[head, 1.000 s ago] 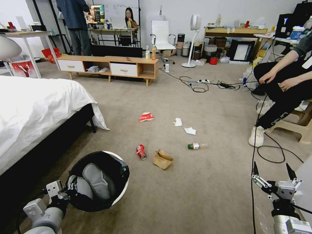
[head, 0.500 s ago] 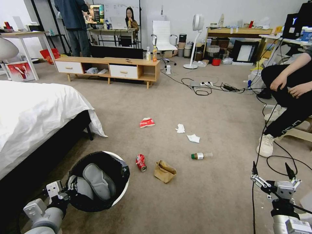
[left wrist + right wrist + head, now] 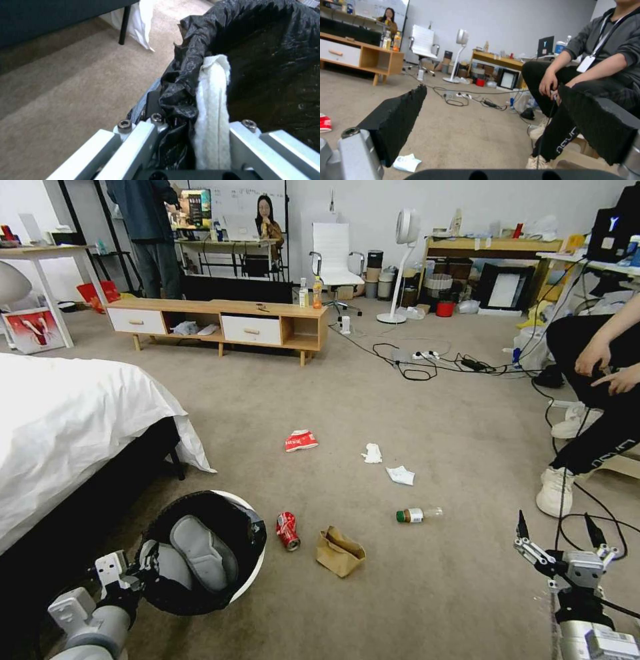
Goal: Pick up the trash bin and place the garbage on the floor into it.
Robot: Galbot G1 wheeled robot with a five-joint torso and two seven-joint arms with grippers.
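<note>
In the head view the left gripper [image 3: 155, 565] sits low at the left, clamped on the near rim of the bin [image 3: 250, 573], one finger inside against the black liner and the other outside; the bin is tilted with its mouth toward the camera, beside the bed [image 3: 67, 413]. On the carpet [image 3: 413, 593] just right of the bin lies a crushed red can [image 3: 288, 530] with white lettering too small to read, and next to it a crumpled brown paper bag [image 3: 340, 552]. Farther out lie a clear bottle [image 3: 417, 514] with a green cap and a label that cannot be read, two white tissue wads [image 3: 372, 453] [image 3: 401, 475], and a red-white wrapper [image 3: 301, 440] whose print is illegible. The right gripper [image 3: 560, 537] hangs low at the right with its fingers spread wide and nothing between them, well apart from all the litter; the bottle is the nearest piece to it. A seated person's trouser leg [image 3: 603, 450] carries pale lettering that cannot be made out from here. In the left wrist view the gripper's fingers pinch the bin's rim: bunched black liner [image 3: 181, 82] and a white padded strip [image 3: 213, 107] lie between them, carpet to one side. In the right wrist view the two black foam pads [image 3: 398, 117] stand far apart and empty; a tissue wad [image 3: 406, 162] lies on the carpet beyond one pad and the wrapper [image 3: 324, 122] sits at the picture's edge.
</note>
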